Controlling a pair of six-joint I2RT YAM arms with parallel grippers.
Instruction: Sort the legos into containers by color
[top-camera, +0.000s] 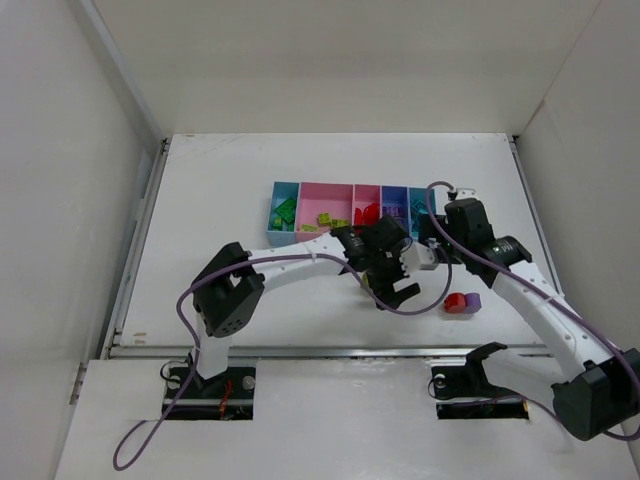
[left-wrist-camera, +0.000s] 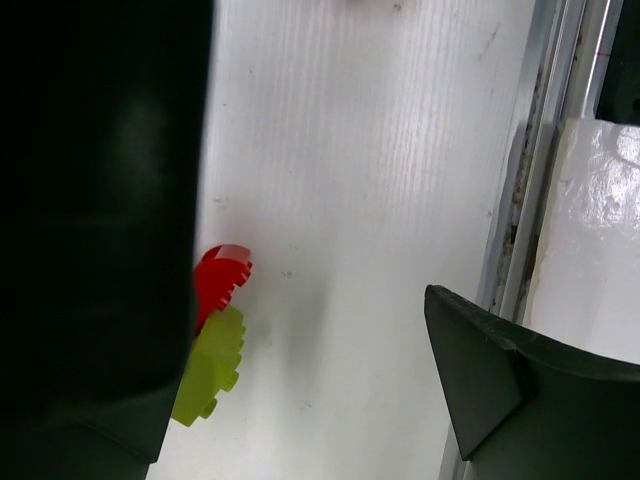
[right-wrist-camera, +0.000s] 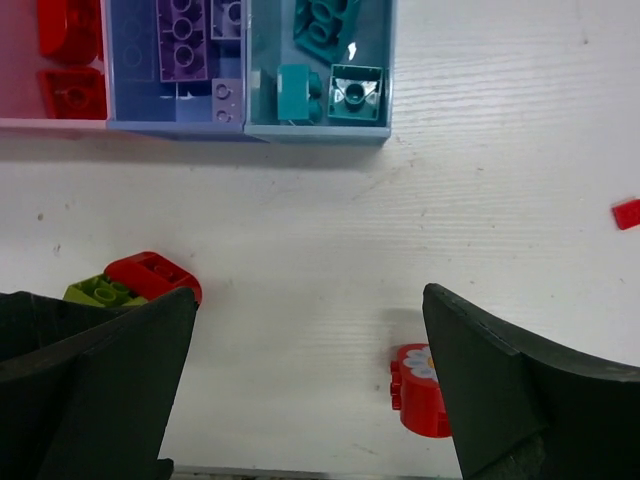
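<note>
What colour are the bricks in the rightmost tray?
The bricks are teal, in a light blue tray; the right wrist view shows them best.

Left arm (top-camera: 290, 265) just before containers (top-camera: 322, 197)

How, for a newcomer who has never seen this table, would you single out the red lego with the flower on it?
Find the teal-filled tray at the right end of the row, then come toward the arms across the bare table. The red lego lies there against a purple lego. Only it bears a white flower; the plain red lego further left sits against a yellow-green lego.
</note>
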